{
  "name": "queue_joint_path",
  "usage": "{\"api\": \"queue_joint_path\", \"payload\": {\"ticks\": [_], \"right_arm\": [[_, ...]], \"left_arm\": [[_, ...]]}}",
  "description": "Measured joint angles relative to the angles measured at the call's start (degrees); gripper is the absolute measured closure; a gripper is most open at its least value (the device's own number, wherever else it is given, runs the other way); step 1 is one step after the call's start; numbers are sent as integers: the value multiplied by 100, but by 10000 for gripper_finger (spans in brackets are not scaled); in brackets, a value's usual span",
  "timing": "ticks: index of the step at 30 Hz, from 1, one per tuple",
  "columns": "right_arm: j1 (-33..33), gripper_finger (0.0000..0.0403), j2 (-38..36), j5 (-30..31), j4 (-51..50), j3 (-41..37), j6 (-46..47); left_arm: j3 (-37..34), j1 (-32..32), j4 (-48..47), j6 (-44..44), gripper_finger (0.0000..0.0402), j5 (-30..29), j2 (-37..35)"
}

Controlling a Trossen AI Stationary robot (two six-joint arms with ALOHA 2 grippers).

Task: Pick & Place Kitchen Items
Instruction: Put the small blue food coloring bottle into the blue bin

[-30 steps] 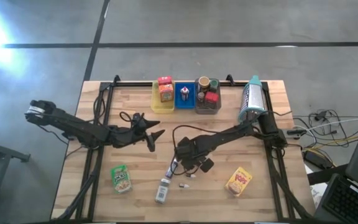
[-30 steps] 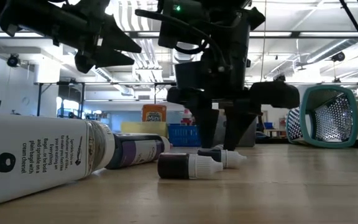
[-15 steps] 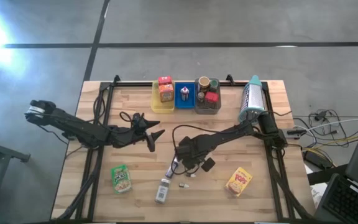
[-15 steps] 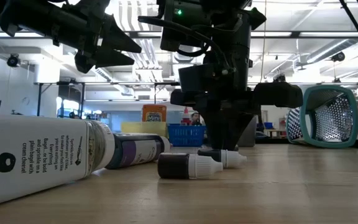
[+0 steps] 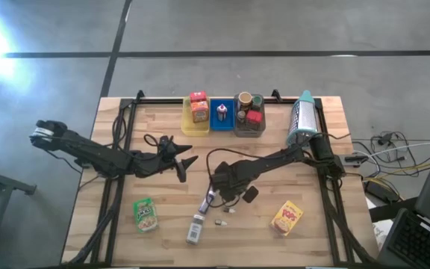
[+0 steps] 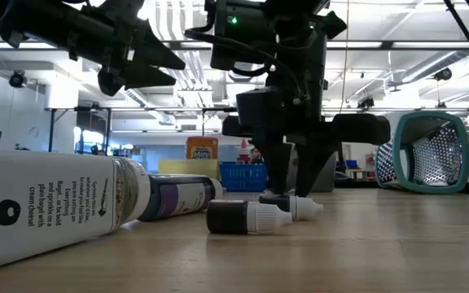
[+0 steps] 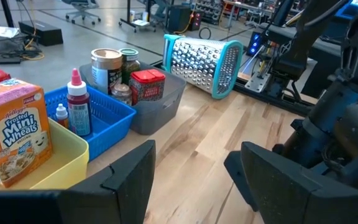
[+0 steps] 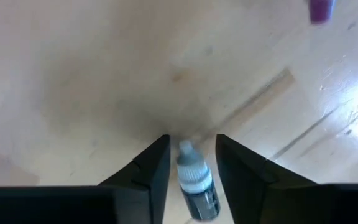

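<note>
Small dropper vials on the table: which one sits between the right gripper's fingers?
The farther vial from the low camera, under the right gripper. Its white tip shows between the open fingers; the nearer vial lies clear of them.

Wrist view: the vial between my right fingers is wholly in the frame, its base just above the bottom edge. A purple item is cropped to a stub. Low view: the big white bottle is cut off, its small print partly unreadable.
</note>
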Motion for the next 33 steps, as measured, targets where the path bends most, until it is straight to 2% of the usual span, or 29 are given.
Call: {"api": "queue_joint_path", "payload": {"ticks": [4,9,19,23,33], "right_arm": [[-4,258,0,124,-231,2,-146],[2,254,0,359,-282,2,-297],[11,309,-4,370,-263,2,-259],[17,319,-4,355,-248,2,-248],[17,267,7,348,-187,2,-203]], "left_arm": [[0,0,-7,0,158,0,0],[0,0,-7,-21,158,2,0],[0,0,-10,-26,158,2,0],[0,0,-10,-26,158,2,0],[0,0,-10,-42,158,10,0]]}}
